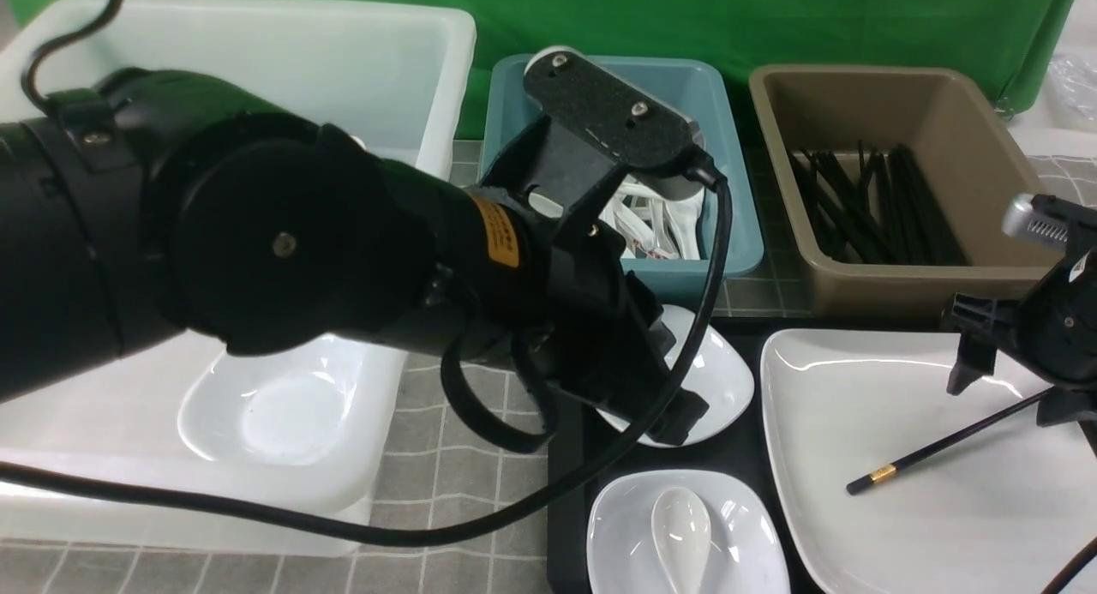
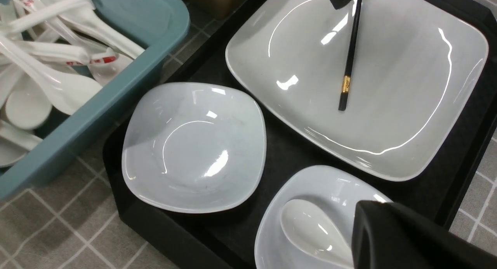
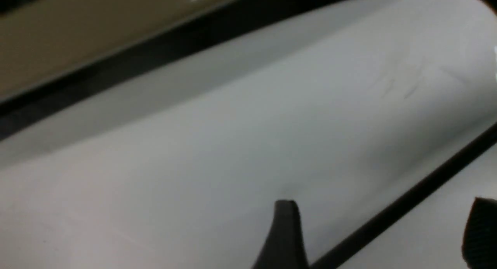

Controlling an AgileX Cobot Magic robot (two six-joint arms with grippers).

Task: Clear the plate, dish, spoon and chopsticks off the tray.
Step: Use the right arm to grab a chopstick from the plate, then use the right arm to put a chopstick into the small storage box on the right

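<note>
So we're looking at the right tool (image 1: 1004, 401) hanging low over the plate (image 1: 874, 405), fingers spread apart, with the chopsticks (image 1: 943, 442) lying between them, closer to one finger than the other. Nothing is getting clamped yet.

What we're worrying about: that plate is glossy and the stick is thin and round, so when the fingers are closing it could be rolling or squirting sideways instead of getting pinched. Coming in too low means scraping the plate and maybe shoving it across the tray (image 2: 287, 148). The tool is also sitting well away from the gold-banded end, so a lifted stick might be drooping or swinging on the way to the brown bin (image 1: 943, 105) beyond the tool.

Looks-wise, we're seeing only one long black stick clearly; whether a second is hiding under it, we can't tell.

The left tool (image 1: 677, 380) is hovering right above a small dish (image 1: 728, 380). It's shut, with nothing in it. The spoon (image 1: 680, 525) is lying in a second dish (image 1: 617, 534) just beside that tool.
</note>
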